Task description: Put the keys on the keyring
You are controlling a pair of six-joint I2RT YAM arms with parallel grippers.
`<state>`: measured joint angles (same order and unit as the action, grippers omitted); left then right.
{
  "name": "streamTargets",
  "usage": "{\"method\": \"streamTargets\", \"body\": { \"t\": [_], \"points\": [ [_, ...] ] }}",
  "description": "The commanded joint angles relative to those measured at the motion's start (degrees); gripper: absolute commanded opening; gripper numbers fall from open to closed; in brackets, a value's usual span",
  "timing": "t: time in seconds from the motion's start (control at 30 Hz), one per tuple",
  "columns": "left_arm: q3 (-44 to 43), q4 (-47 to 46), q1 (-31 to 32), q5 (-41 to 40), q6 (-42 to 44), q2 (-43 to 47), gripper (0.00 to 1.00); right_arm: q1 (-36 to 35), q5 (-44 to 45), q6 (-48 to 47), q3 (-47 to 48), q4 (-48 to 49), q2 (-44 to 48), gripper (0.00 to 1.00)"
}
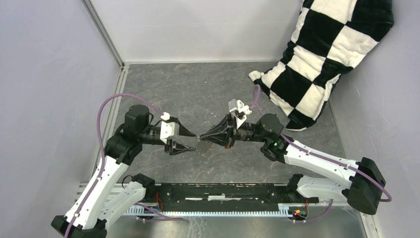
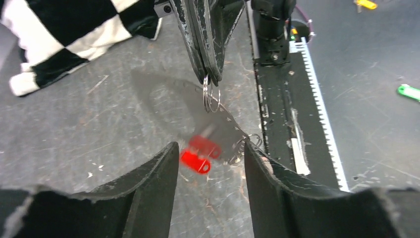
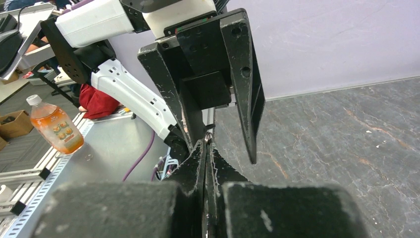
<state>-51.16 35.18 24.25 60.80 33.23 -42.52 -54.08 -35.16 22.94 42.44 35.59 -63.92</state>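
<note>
In the left wrist view, the left claw [image 2: 210, 148] fills the bottom edge, its two black fingers spread wide with nothing between the pads. Just beyond the gap, the red key [image 2: 197, 157] is smeared into a double image. Its shape cannot be told, nor whether it rests on the bench [image 2: 74, 129]. The black key cannot be made out. The right claw [image 2: 212, 78] reaches in from the top centre, pressed closed on the keyring [image 2: 211, 96], a thin metal loop hanging from its tips. A grey blur runs from the loop toward a smaller ring [image 2: 250, 142] at lower right, beside one finger of the left claw. A checked cushion [image 2: 74, 29] sits at upper left and a black rail [image 2: 277, 99] right of centre. A green object [image 2: 408, 91] is cut off by the right edge.

In the right wrist view, the right claw's own fingers fill the bottom, closed to a slit, with only a sliver of the loop at their tip. The left claw faces them, wide open. A bottle of orange liquid [image 3: 53, 126] stands at left. A lilac wall [image 3: 337, 39] rises behind the grey marbled bench.

In the top view, the arm bases [image 1: 140, 182] sit along the bottom. The claws meet tip to tip at the centre, where the keyring and keys are too small to tell. The cushion leans in the upper right corner.
</note>
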Motion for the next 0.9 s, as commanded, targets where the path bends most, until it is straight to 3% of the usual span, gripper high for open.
{"method": "streamTargets", "body": {
  "t": [0.0,0.13,0.3,0.47,0.87],
  "points": [
    [-0.32,0.33,0.23,7.12,-4.12,-0.54,0.54,-0.91,4.15,0.03,-1.74,5.91,0.45,0.01],
    [0.2,0.33,0.23,7.76,-4.77,0.19,0.43,-2.08,8.16,-0.67,-4.05,8.26,0.17,0.0],
    [-1.73,0.92,0.23,7.31,-4.91,1.47,0.44,-2.6,7.53,0.76,-5.05,11.93,-1.42,0.01],
    [-4.63,8.04,0.18,4.54,5.21,2.01,0.44,-2.59,5.83,1.61,-5.52,13.47,-1.3,0.01],
    [-4.96,6.39,0.18,0.44,2.24,1.04,0.37,-2.86,4.31,-0.98,-5.43,10.37,-0.07,0.01]
  ]
}}
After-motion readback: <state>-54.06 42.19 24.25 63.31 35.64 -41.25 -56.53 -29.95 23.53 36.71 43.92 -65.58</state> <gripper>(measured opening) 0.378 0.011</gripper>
